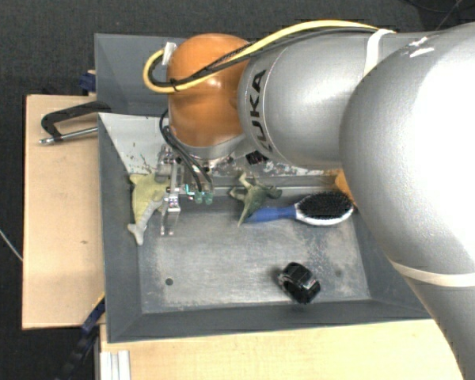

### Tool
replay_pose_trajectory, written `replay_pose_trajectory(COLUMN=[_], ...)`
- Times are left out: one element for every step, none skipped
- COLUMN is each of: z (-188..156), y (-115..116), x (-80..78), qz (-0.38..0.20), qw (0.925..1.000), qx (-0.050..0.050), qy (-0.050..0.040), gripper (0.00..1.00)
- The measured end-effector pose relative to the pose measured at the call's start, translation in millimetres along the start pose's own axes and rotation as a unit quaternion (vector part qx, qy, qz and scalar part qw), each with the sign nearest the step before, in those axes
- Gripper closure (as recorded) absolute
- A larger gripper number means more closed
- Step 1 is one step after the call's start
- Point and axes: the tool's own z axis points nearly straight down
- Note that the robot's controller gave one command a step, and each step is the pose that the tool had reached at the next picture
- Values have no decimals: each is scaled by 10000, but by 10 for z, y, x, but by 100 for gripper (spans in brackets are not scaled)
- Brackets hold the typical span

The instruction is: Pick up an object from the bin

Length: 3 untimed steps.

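Note:
My gripper (170,220) reaches down below the orange cover into the left part of the bin, its tip close to the floor. Right beside it on the left lies a pale yellow-green floppy thing (146,198) with a grey end pointing to the bin's left wall; whether the gripper touches it I cannot tell. A small dark green toy figure (252,197) lies just right of the gripper. Next to the figure is a blue-handled brush (317,210) with a white head and black bristles.
A small black roundish thing (299,283) lies near the bin's front wall, right of the middle. The arm's big silver body covers the bin's back right. A white sheet lies in the back left corner.

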Motion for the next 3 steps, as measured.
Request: replay_pose_trajectory(z=[686, 609, -1148], y=[42, 32, -81], x=[-60, -125, 126], qz=[-9, 4, 161], qw=[9999, 9997, 9998], qx=[-31, -52, -30], qy=[-104, -222, -105], gripper=[0, 100, 100])
